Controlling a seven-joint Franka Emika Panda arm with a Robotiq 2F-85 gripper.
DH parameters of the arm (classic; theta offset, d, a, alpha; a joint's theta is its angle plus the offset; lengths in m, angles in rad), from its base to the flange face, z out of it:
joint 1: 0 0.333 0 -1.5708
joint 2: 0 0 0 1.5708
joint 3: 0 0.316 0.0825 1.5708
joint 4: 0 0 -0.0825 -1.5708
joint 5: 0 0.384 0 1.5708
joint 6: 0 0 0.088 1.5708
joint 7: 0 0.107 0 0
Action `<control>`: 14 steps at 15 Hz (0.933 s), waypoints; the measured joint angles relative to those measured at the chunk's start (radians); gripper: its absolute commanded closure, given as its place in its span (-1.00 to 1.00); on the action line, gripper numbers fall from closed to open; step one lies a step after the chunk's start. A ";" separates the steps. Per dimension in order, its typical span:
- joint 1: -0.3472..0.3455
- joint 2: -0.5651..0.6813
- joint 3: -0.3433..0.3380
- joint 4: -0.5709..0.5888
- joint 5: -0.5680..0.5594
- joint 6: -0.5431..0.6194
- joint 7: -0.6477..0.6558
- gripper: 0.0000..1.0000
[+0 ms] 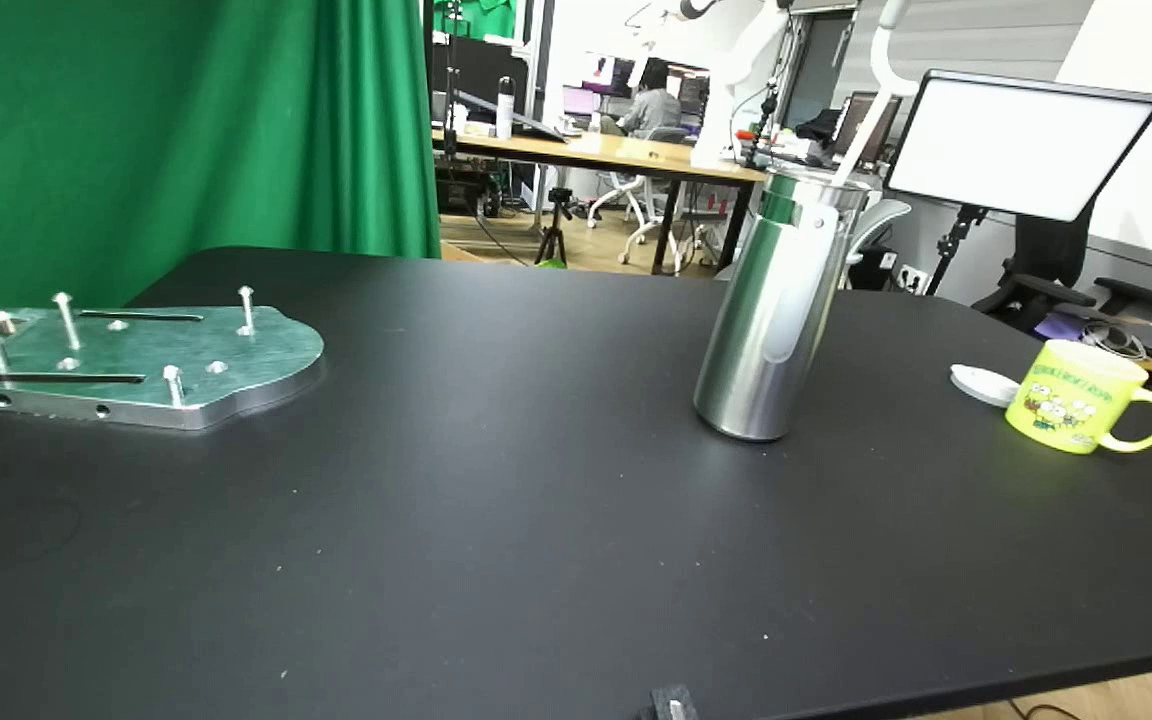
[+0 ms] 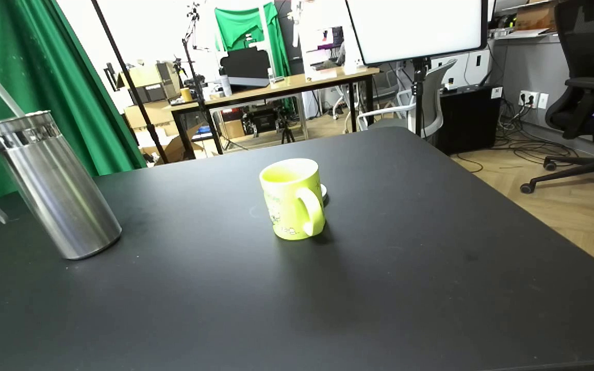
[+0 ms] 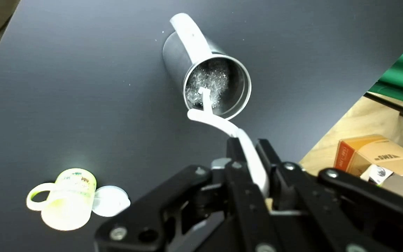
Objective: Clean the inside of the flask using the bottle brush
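At the black table [image 1: 496, 490], I work remotely on the steel flask [image 1: 769, 308] standing there, where I judge slow strokes straight along its axis would scrub well without tipping it; my gripper [image 3: 249, 143] pinches the bottle brush [image 3: 215, 120] by its handle, stem inside the flask's mouth. Counted: one black table, one flask, one gripper, one brush, one yellow-green mug [image 2: 288, 202] and, just beside it, one white disc [image 3: 110, 201].
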 measured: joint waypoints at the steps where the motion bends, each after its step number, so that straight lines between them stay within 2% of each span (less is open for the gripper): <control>1: -0.006 0.025 -0.016 0.006 0.002 0.005 -0.027 0.93; 4: -0.022 0.112 -0.041 0.029 0.012 0.019 -0.082 0.93; 9: -0.029 0.243 -0.043 0.067 0.013 0.025 -0.099 0.93; 14: -0.017 0.307 -0.036 0.108 0.013 0.018 -0.097 0.93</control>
